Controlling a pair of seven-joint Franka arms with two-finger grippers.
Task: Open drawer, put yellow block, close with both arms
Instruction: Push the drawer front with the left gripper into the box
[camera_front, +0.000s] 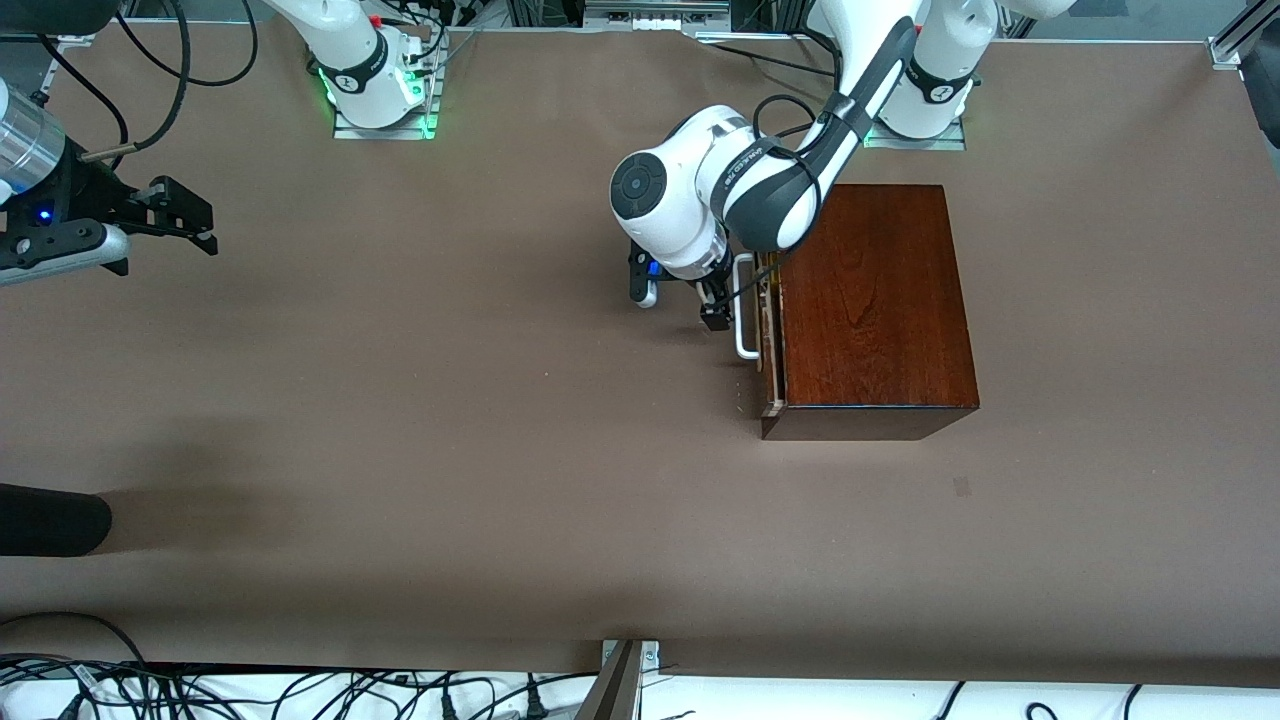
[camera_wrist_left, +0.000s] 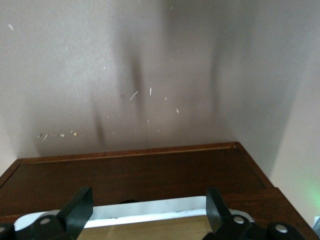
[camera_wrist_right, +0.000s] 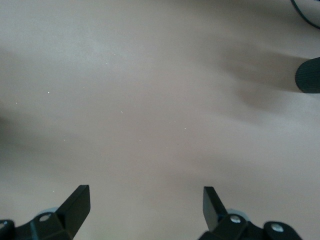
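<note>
Left hand (camera_front: 722, 300) sits right at the drawer's (camera_front: 768, 330) white handle (camera_front: 745, 310) up front, drawer barely cracked; right hand (camera_front: 185, 215) waits over bare counter (camera_front: 450, 400). Left wrist: fingers (camera_wrist_left: 80, 210) spread wide around the handle. Right wrist: spread wide, empty. Rigid bar, grab mid-span. No yellow block visible.

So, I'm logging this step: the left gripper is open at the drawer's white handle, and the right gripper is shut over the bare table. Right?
Not quite. The right gripper is open, fingers spread, as the right wrist view shows. The left gripper is open at the drawer's white handle.
</note>
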